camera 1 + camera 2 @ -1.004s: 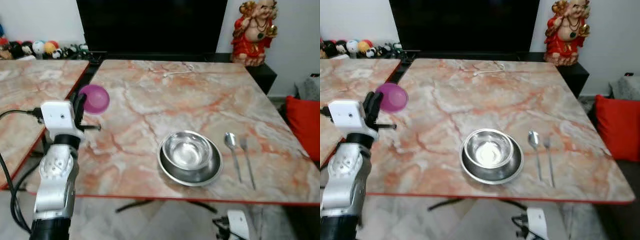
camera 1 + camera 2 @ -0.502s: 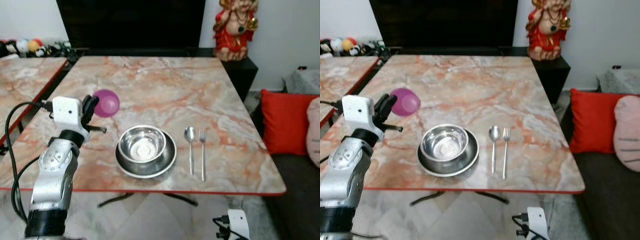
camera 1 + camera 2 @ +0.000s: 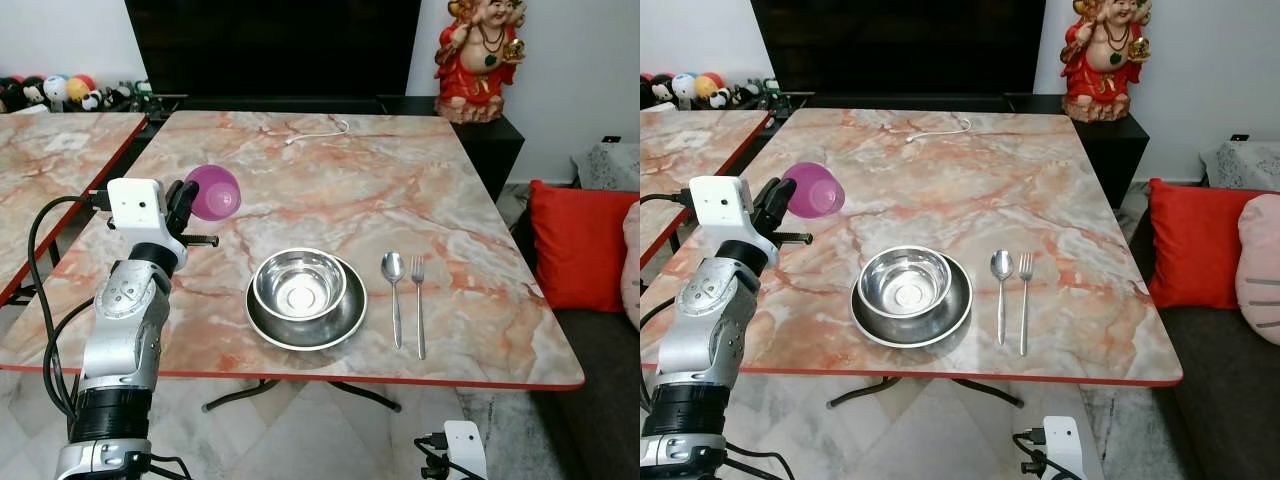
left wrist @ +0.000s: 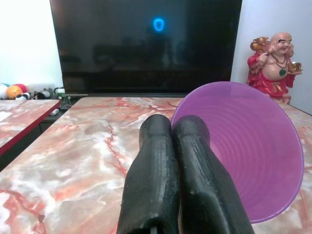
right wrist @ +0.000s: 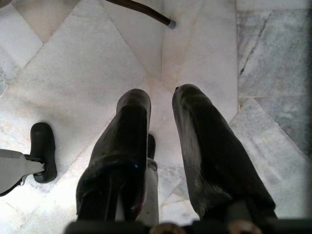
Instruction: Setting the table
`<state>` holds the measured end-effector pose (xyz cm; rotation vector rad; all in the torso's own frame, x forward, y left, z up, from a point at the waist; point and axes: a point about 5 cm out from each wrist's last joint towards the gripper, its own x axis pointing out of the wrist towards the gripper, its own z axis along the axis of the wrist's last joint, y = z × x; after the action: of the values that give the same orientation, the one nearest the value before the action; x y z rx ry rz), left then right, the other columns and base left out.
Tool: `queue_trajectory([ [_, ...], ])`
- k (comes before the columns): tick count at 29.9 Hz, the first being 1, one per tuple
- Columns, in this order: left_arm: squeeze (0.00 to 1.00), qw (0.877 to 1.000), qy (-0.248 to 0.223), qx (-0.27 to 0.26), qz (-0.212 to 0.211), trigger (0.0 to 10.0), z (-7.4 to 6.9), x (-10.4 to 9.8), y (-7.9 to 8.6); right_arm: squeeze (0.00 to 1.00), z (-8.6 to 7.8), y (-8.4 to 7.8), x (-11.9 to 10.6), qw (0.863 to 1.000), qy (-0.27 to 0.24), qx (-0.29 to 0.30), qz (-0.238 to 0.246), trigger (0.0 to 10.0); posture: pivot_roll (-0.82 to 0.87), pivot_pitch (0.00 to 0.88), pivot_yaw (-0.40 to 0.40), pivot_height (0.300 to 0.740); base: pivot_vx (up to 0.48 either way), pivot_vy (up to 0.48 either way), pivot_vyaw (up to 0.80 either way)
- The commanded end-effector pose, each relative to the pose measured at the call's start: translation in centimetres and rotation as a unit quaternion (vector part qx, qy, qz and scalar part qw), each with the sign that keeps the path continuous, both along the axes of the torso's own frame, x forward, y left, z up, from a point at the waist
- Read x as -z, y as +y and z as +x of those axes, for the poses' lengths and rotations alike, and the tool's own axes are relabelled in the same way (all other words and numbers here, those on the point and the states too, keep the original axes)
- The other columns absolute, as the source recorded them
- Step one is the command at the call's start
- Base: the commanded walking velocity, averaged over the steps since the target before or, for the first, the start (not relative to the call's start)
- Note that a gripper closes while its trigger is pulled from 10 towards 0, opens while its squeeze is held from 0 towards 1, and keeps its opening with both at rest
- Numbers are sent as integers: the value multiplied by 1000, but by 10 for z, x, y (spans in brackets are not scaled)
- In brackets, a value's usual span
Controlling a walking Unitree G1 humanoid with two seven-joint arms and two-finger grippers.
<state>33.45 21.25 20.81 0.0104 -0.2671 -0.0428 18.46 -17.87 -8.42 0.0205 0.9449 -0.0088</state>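
The left gripper (image 4: pixel 173 129) pinches the purple cup (image 3: pixel 213 192) above the table (image 3: pixel 330 190); the right gripper's (image 5: pixel 163 107) fingers hang slightly apart.

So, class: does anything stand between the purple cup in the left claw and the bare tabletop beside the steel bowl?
Nothing visible does. The left claw holds the purple cup above bare marble table, left of the steel bowl and plate.

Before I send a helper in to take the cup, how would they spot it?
Start at the marble table in front of the big black screen. Over its left edge the robot's left hand is raised, fingers shut on the purple cup, tipped on its side. It is the one coloured plastic piece; the bowl, spoon and fork are steel.
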Motion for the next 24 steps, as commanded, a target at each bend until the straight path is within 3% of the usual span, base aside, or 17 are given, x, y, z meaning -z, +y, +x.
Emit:
queue_trajectory([
  [1,0,1000,-3,-2,-7,10000,-1,0,2,0,0,0,0,1000,1,-5,-3,10000,36,0,-6,740,277,0,0],
  [14,0,1000,9,6,13,10000,1,4,-1,0,1,0,-1,1000,0,-6,-2,10000,38,0,-6,740,311,0,0],
  [24,0,1000,12,21,20,10000,2,2,-3,0,1,0,-1,1000,0,-6,-3,10000,36,0,-5,740,0,0,0],
])
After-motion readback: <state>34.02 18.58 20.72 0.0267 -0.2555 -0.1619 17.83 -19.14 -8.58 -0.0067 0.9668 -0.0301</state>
